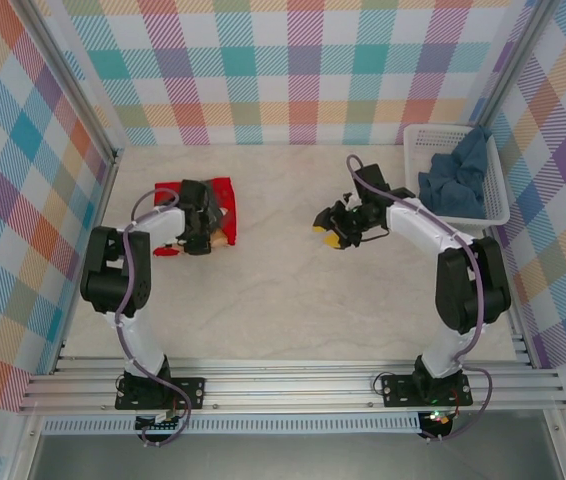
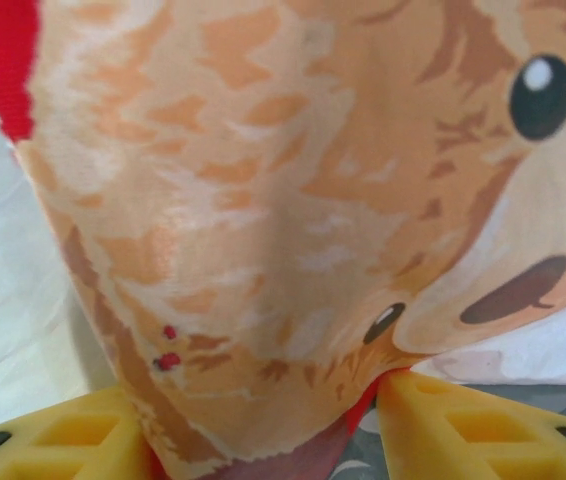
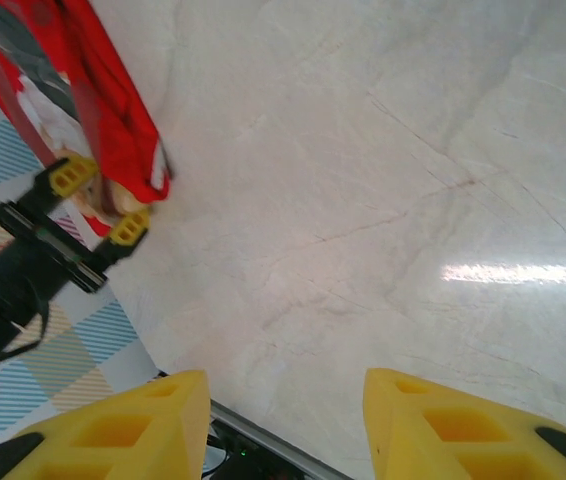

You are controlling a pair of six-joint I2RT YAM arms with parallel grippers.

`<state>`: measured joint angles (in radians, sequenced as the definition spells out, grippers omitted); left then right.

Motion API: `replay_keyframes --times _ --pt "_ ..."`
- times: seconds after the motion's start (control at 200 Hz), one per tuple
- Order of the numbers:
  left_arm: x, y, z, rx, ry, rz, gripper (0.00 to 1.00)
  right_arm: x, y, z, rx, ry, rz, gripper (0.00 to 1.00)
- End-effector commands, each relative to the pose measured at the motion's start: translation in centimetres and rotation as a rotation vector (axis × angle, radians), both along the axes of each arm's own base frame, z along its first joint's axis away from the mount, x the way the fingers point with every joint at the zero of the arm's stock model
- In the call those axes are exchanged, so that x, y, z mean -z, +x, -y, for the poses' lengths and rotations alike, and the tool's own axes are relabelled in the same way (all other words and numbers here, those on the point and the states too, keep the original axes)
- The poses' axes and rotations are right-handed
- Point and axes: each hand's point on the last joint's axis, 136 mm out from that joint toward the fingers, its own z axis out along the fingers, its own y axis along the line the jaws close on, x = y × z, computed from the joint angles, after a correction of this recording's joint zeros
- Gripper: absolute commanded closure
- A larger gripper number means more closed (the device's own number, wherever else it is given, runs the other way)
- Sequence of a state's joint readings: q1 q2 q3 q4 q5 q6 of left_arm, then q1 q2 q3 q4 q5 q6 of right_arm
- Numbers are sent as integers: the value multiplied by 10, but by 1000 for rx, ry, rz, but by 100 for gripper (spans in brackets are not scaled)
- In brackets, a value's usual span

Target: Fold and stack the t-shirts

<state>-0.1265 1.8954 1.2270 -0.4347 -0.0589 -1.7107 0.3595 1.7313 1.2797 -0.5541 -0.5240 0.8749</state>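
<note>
On the left of the table (image 1: 283, 300), the red t-shirt (image 1: 225, 195) lies folded. The left gripper (image 1: 200, 238) sits at its near edge, its fingers (image 2: 63, 440) clamped on either side of a fold bearing the teddy bear print (image 2: 363, 200). Mid-table, the right gripper (image 1: 329, 228) hovers half-open and empty over bare tabletop, well apart from the shirt. At far right, the blue-grey t-shirt (image 1: 458, 175) lies crumpled in the white lattice basket (image 1: 433, 131).

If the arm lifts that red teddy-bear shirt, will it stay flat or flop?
Probably flops: the red cloth t-shirt with teddy bear print bunches between the fingers of the left gripper. Likely light: it looks thin.
</note>
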Motion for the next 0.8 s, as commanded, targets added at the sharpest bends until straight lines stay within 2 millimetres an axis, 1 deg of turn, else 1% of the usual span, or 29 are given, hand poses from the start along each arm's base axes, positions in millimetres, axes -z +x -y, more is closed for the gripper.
replay_keyframes --times 0.0,0.195,0.365,0.435,0.51,0.645,0.71,0.795 --pt "4 22 -33 -8 27 2 49 -10 -8 3 1 15 16 55" --pt "7 58 -77 8 37 -4 49 -9 -18 10 19 -2 8 56" --pt "15 76 -112 1 38 -7 49 -12 -24 16 32 -17 10 55" --pt "20 85 -122 9 25 5 49 -12 -27 17 36 -22 9 55" --pt "17 100 -130 57 32 31 49 -14 -29 19 38 -24 10 56" --pt "12 110 -147 122 55 23 47 -14 -34 21 38 -28 8 55" --pt "7 118 -146 163 53 49 46 -15 -35 22 35 -30 11 55" --pt "-2 125 -140 218 41 77 43 -18 -36 22 27 -33 22 55"
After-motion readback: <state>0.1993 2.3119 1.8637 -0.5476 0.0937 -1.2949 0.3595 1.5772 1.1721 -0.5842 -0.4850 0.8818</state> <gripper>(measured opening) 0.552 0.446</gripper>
